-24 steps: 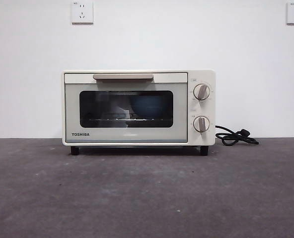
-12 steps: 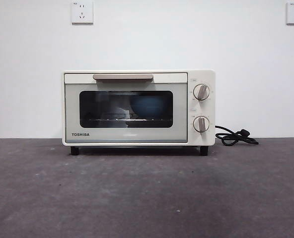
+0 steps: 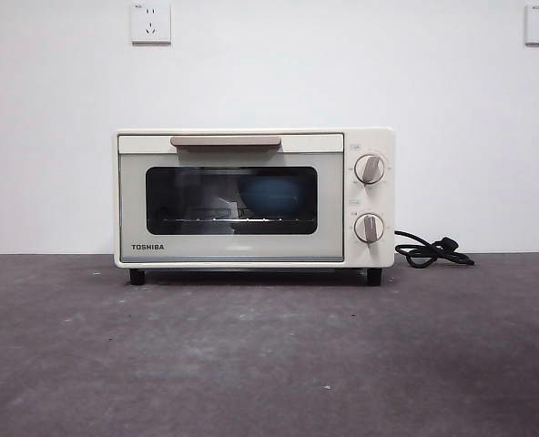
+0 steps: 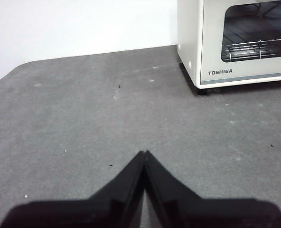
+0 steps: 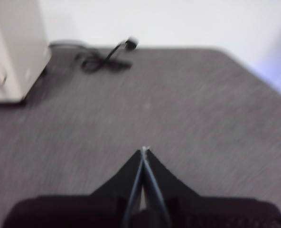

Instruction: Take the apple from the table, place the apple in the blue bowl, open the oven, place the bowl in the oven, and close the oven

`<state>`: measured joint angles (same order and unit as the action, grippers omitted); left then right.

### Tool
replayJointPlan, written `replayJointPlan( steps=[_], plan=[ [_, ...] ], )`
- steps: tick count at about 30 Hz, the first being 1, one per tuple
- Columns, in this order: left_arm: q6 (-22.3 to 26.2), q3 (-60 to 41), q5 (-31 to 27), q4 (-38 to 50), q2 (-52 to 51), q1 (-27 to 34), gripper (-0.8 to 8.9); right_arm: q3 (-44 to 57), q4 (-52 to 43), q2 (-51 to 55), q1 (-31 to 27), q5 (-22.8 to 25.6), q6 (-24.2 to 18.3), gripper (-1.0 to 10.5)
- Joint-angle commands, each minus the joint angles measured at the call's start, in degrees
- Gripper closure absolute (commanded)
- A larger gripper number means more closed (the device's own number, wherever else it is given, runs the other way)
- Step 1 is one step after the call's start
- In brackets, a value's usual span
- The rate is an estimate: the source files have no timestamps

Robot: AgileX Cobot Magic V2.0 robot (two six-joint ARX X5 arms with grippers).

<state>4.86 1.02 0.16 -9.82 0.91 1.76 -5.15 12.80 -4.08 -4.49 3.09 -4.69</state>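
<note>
The cream-white Toshiba oven (image 3: 251, 196) stands on the dark grey table (image 3: 269, 355) with its glass door closed. Through the glass the blue bowl (image 3: 274, 196) shows on the rack, right of centre. The apple is hidden. My left gripper (image 4: 144, 154) is shut and holds nothing, hovering over bare table off the oven's (image 4: 235, 42) left corner. My right gripper (image 5: 144, 151) is shut with nothing in it, over the table off the oven's (image 5: 14, 52) right side; that view is blurred. Neither arm appears in the front view.
A black cord with plug (image 3: 432, 250) lies coiled on the table right of the oven, also seen in the right wrist view as the cord (image 5: 102, 59). A white wall with two sockets (image 3: 151, 23) stands behind.
</note>
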Motion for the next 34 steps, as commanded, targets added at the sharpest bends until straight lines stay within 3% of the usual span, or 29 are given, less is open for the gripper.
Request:
replayJointPlan(
  steps=[1,7,34],
  plan=[
    [-0.2,-0.6,-0.2,0.4,0.0,0.2,8.17,2.8,-1.0,1.7,-0.1,-1.7,0.4,9.5],
    [-0.2,-0.6,-0.2,0.4,0.0,0.2,8.17,4.3,-2.4,3.7,-0.1,-2.6,-1.6,9.5],
    [-0.2,-0.6,-0.2,0.4,0.0,0.2,8.17,4.3,-2.3,3.5,0.0,-2.7,-1.3,9.5]
  ],
)
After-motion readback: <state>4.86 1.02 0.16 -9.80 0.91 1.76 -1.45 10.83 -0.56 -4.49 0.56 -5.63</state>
